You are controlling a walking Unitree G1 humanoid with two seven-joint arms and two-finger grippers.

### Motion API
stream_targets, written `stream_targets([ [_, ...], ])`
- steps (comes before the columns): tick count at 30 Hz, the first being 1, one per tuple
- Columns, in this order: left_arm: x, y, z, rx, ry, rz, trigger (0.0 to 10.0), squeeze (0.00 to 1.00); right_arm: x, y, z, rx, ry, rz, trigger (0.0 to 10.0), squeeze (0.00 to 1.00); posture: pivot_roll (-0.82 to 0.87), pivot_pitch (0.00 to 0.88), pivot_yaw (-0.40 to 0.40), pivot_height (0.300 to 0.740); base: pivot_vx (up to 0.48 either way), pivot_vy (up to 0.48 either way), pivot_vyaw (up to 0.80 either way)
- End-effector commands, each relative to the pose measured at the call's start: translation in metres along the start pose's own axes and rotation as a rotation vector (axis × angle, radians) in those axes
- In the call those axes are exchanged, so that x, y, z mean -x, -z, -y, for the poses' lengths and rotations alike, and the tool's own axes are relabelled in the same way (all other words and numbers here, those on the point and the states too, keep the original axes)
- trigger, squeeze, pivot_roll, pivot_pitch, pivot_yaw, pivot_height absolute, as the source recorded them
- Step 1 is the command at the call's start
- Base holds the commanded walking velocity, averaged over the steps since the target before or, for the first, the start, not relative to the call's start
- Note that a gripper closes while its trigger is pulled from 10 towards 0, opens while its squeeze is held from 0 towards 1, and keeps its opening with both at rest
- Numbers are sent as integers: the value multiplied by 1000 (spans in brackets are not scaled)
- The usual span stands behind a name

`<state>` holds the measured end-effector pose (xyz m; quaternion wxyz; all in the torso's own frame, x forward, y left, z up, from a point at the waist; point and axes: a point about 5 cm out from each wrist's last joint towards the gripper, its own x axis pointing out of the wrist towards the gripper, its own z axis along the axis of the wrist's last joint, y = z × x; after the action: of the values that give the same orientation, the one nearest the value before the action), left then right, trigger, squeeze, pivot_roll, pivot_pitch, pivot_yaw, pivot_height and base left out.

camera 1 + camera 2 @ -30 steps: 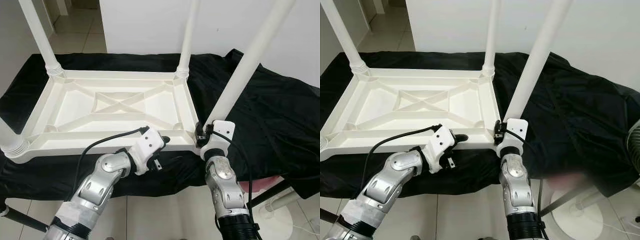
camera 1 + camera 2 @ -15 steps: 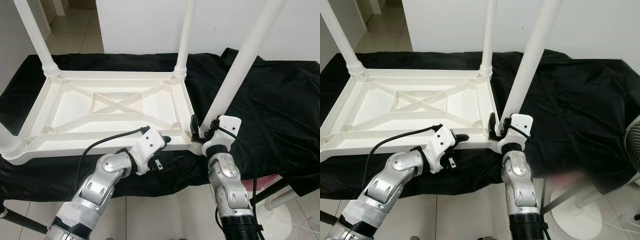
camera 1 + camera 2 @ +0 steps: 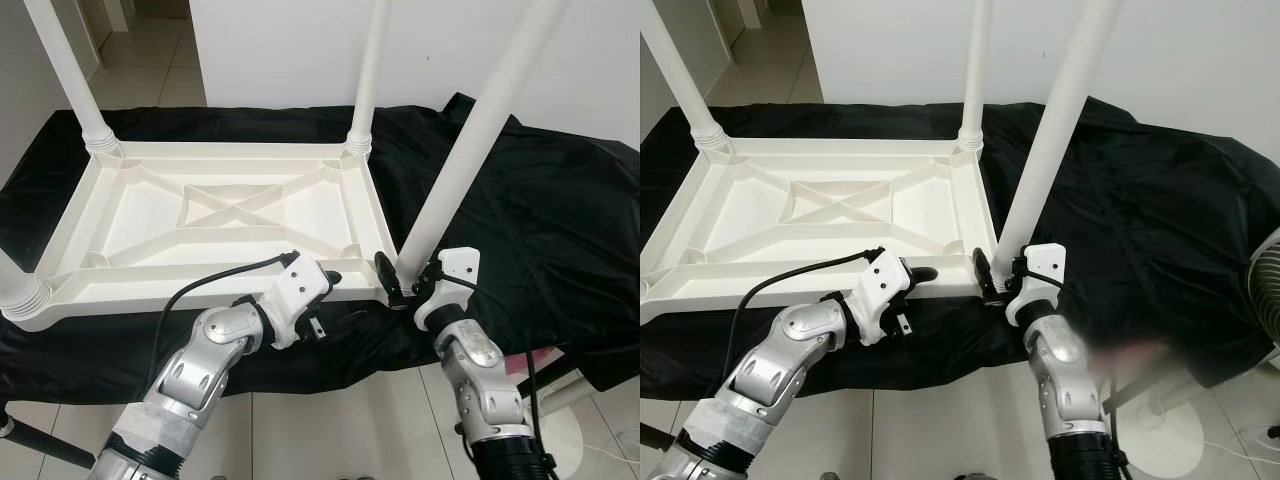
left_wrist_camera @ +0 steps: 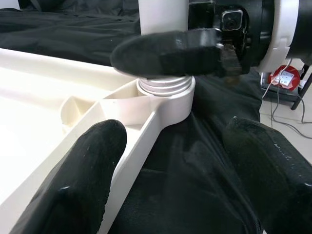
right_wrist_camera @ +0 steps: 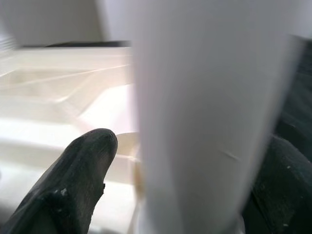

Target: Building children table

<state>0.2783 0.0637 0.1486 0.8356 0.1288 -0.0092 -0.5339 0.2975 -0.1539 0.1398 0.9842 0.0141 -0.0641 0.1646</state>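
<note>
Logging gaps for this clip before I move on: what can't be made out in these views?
- Tops of the table legs: cut off by the upper edge of both eye views.
- Near-left leg: mostly cut by the left edge in the left eye view.
- Right gripper: the leg hides whether it squeezes it; the right wrist view is blurred.
- Part of the leg just above its socket: hidden by a black finger, left wrist view.

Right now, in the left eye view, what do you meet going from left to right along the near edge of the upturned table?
Near-left table leg → left hand → near-right table leg, with the right hand at its base → black cloth.
</note>
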Motion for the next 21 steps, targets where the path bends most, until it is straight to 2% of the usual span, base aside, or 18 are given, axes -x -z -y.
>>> stream_targets([
  [1,0,0,-1,4,-3,-8,10000,0,-1,0,2,-2,-45,2,10000,0,-77,81,-26,740,0,0,0],
  [6,-1,0,-2,2,-6,-5,10000,0,-10,-6,8,60,-194,-6,10000,0,-77,85,-24,740,0,0,0],
  [7,-1,0,-2,2,-6,-5,10000,0,-12,-7,10,74,-216,-9,4706,0,-75,84,-25,740,0,0,0],
  [8,-1,-1,-2,1,-6,-4,10000,0,-14,-8,11,82,-227,-16,3961,0,-75,84,-25,740,0,0,0],
  [9,-1,-1,-2,1,-8,-5,10000,0,-14,-7,12,93,-241,-27,0,0,-71,83,-27,740,0,0,0],
  [21,1,0,-3,0,-22,-8,10000,0,-10,3,18,96,-303,-78,0,0,-65,84,-32,740,0,0,0],
])
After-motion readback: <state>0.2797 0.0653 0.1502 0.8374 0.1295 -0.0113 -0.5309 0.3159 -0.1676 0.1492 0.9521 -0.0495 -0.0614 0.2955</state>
